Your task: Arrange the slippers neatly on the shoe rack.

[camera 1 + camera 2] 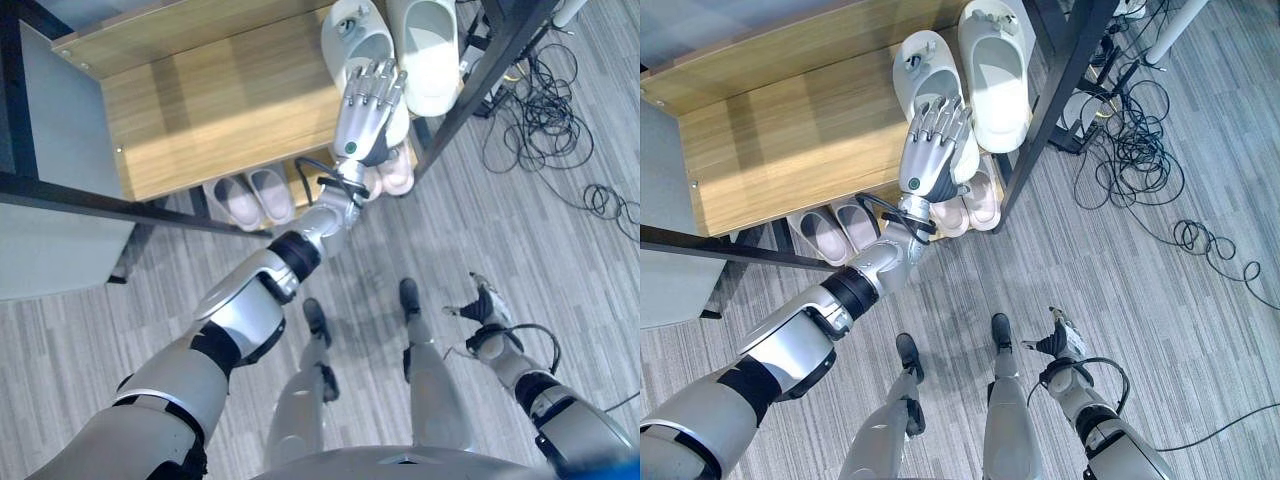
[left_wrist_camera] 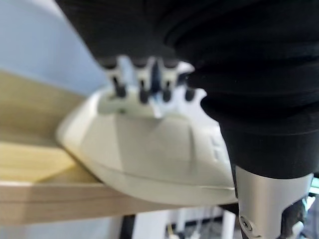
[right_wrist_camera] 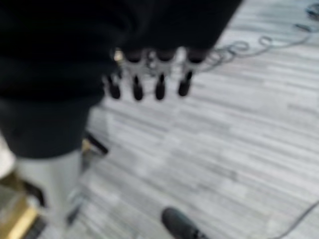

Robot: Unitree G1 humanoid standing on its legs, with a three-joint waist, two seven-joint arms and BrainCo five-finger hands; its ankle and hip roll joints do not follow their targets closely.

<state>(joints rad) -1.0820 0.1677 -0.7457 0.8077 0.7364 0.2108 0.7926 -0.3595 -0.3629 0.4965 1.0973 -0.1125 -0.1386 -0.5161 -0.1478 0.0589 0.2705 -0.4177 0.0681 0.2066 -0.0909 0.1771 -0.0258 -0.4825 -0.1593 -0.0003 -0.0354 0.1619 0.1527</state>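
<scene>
My left hand (image 1: 932, 150) lies flat, fingers straight, on the white slipper (image 1: 925, 70) beside its twin (image 1: 995, 75) on the rack's top shelf (image 1: 790, 130); pushing off-centre risks skewing it.

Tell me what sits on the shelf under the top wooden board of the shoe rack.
Two pairs of pinkish slippers show at the front edge: one, another partly behind the left hand. The top board covers everything farther back.

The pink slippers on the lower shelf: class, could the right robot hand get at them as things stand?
Probably not without moving. The right robot hand hangs low over the floor, well away from the shoe rack, while the left robot hand rests on a white slipper on the top shelf, above the pink slippers.
</scene>
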